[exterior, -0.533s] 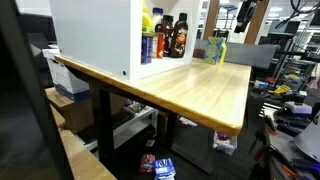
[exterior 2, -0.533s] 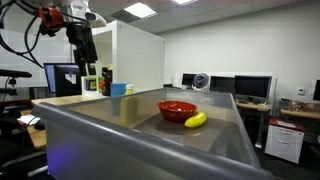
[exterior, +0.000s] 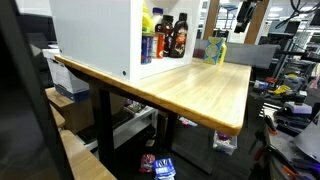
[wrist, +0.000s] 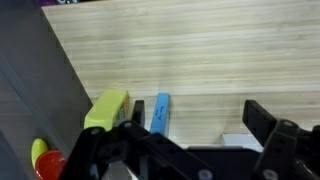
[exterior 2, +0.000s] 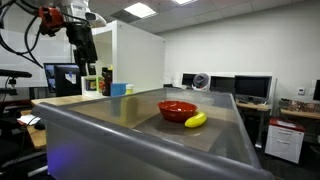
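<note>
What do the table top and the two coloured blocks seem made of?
Light table top: probably wood or wood-look laminate, smooth; straight grain lines show. Yellow-green rectangular block and blue rectangular block: perhaps painted wood or plastic, matte; printed sides.

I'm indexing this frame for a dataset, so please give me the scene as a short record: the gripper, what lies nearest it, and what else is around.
gripper: Robotiq gripper, jaws wide apart, holding nothing, above the table
nearest things: yellow-green rectangular block and blue rectangular block, side by side
surface: light wooden table
bin: grey bin holding a red bowl and a yellow banana
cabinet: white open-fronted cabinet with bottles inside
</note>
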Robot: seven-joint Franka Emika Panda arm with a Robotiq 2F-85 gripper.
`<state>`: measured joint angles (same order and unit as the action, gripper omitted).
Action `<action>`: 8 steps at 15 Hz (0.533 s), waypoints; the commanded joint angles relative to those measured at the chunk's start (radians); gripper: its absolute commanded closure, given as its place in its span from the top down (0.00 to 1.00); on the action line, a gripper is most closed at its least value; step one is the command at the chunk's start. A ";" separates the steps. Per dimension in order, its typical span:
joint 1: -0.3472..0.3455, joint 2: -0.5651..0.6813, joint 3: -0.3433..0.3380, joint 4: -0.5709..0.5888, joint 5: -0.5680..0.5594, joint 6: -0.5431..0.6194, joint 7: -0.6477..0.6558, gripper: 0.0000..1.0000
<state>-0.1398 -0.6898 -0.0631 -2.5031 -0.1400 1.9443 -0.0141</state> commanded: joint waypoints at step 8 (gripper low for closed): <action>0.016 0.037 -0.020 0.013 0.003 0.130 0.000 1.00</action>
<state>-0.1367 -0.6866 -0.0772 -2.5025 -0.1396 2.0146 -0.0141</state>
